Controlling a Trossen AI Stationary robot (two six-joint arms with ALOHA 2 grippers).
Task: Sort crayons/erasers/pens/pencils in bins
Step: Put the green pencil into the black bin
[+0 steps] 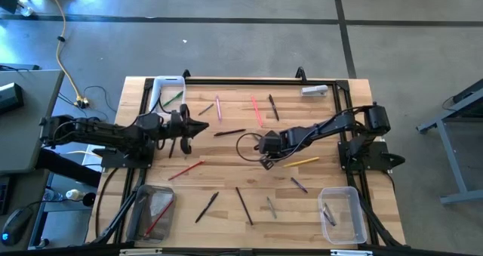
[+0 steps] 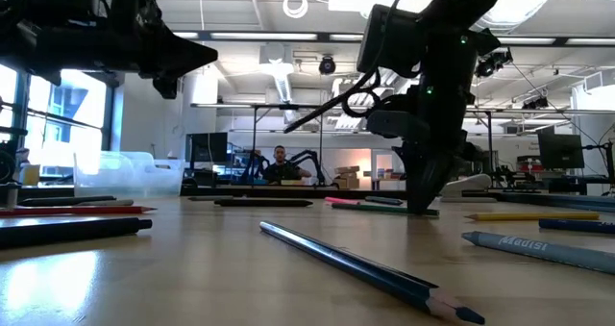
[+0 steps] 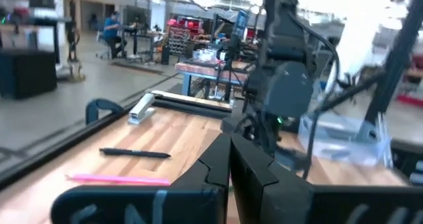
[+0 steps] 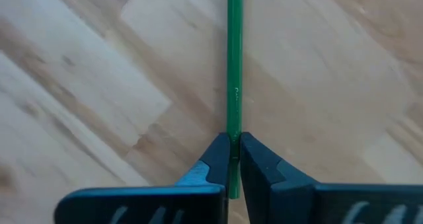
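Note:
My right gripper (image 1: pixel 266 161) points steeply down at the middle of the wooden table and is shut on a thin green stick (image 4: pixel 234 65). In the low view its fingers (image 2: pixel 421 196) reach the tabletop. My left gripper (image 1: pixel 202 128) hovers level above the table's left half, shut and empty; its fingers (image 3: pixel 229 163) show closed in its wrist view. Several more sticks lie scattered flat on the wood. A white-rimmed bin (image 1: pixel 167 91) stands at the far left, a grey-tinted bin (image 1: pixel 155 211) at the near left and a clear bin (image 1: pixel 341 213) at the near right. My right gripper pinches the green stick near one end (image 4: pixel 234 128) between its two fingertips (image 4: pixel 215 159). The fingers come from above, slanting steeply down, one on each side of the stick. The rest of the stick runs straight out from the fingers, low over or on the wood.
A yellow pencil (image 1: pixel 302 161) lies just right of my right gripper, and a black stick (image 1: pixel 229 133) and a pink one (image 1: pixel 256 111) lie beyond it. A grey stapler-like thing (image 1: pixel 315 90) sits at the far right. A dark blue pencil (image 2: pixel 365 268) lies near the low camera.

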